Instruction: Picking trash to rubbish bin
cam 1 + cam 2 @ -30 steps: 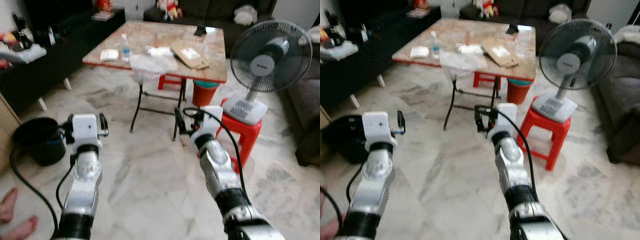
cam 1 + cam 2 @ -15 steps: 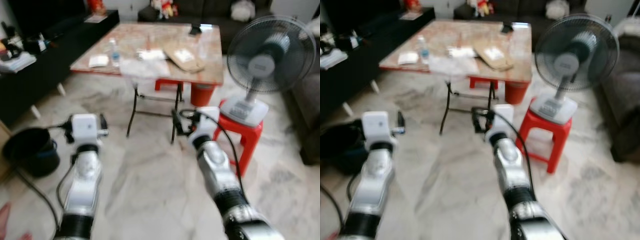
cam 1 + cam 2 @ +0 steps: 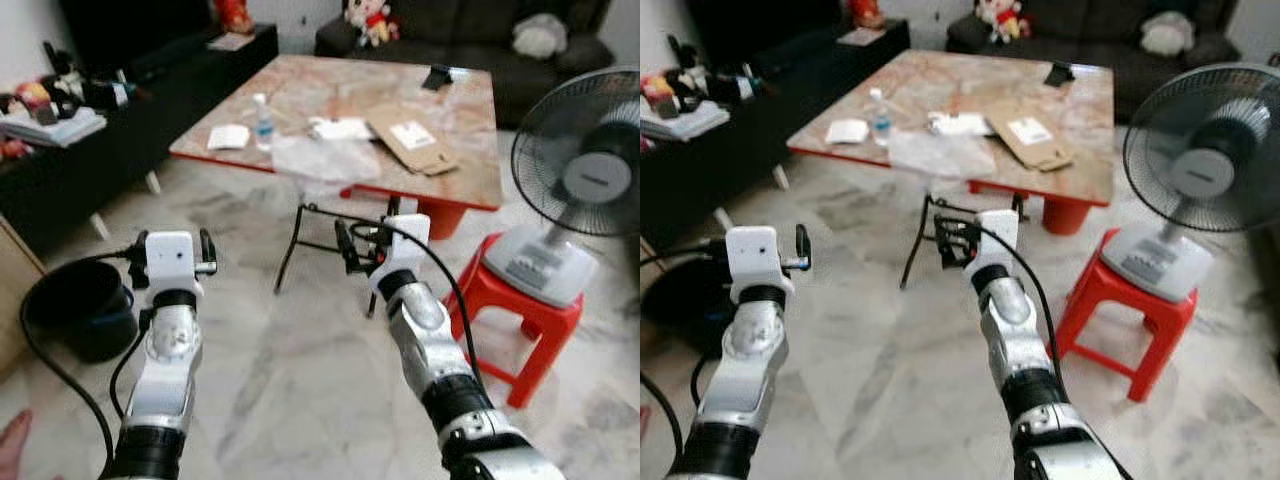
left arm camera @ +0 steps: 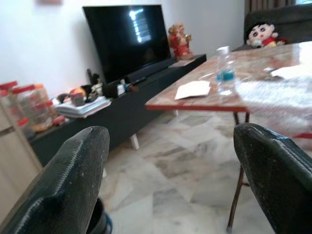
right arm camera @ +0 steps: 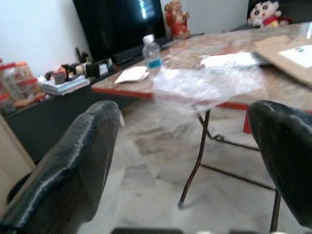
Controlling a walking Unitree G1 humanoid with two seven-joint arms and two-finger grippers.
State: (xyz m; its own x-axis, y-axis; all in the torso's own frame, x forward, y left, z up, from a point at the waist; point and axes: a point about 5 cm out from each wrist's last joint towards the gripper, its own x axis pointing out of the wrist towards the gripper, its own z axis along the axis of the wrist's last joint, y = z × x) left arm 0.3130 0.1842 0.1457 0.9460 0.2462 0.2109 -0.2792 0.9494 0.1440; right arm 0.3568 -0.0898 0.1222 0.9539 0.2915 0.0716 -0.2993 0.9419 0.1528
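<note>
Approaching the worktop point(image 3: 455, 125) in the upper middle of the frame, with both arms raised. Left pincer point(image 4: 170, 180) released, fingers wide, grasping nothing; right pincer point(image 5: 180, 170) likewise spread and bare. Clear plastic wrap point(image 3: 325, 158), judged the trash, draped over the near edge of the worktop, just beside a water bottle point(image 3: 263, 107) and some paper point(image 3: 227, 137). Black rubbish bin point(image 3: 80, 305) low on the floor at the left edge. Likely trouble: film so thin and see-through that the fingers could pinch air or only a corner, dragging it loose; a careless reach could knock the bottle over. Also a standing fan point(image 3: 580, 185) on a red stool point(image 3: 530, 310) at right, close enough to clip when turning toward the bin.
</note>
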